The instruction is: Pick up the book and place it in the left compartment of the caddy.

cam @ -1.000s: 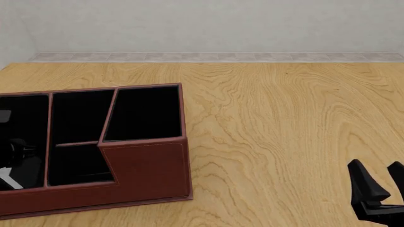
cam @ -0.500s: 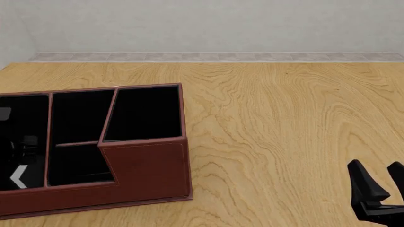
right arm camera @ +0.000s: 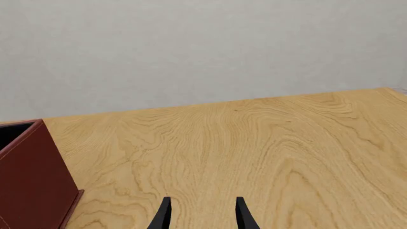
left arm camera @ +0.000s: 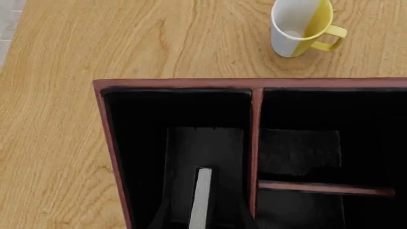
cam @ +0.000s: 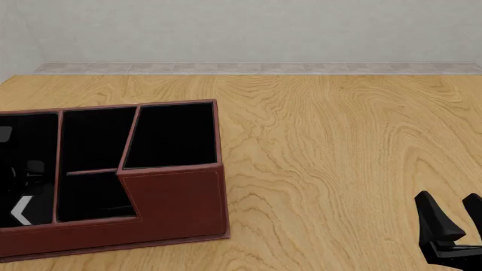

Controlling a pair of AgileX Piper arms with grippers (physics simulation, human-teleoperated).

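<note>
The reddish-brown caddy [cam: 173, 197] stands at the table's front left. In the left wrist view I look down into its left compartment [left arm camera: 133, 143], where the book [left arm camera: 202, 200] stands on edge with its white page edge facing the camera. My left gripper [left arm camera: 205, 217] is down in that compartment and open. Its dark fingers sit apart on either side of the book and are hard to make out against the black lining. The front view shows only a white sliver of the book [cam: 21, 212]. My right gripper [cam: 450, 208] hangs open and empty over the front right of the table, far from the caddy.
A white and yellow mug [left arm camera: 302, 28] stands on the table just beyond the caddy's rim [left arm camera: 178, 83]. The caddy's tall-walled section [cam: 169, 135] is at its right end. A pale wall borders the far edge of the table.
The book's white edge in the left compartment shifted from a slanted strip to a small chevron and has stayed put since. The right arm has not moved.
</note>
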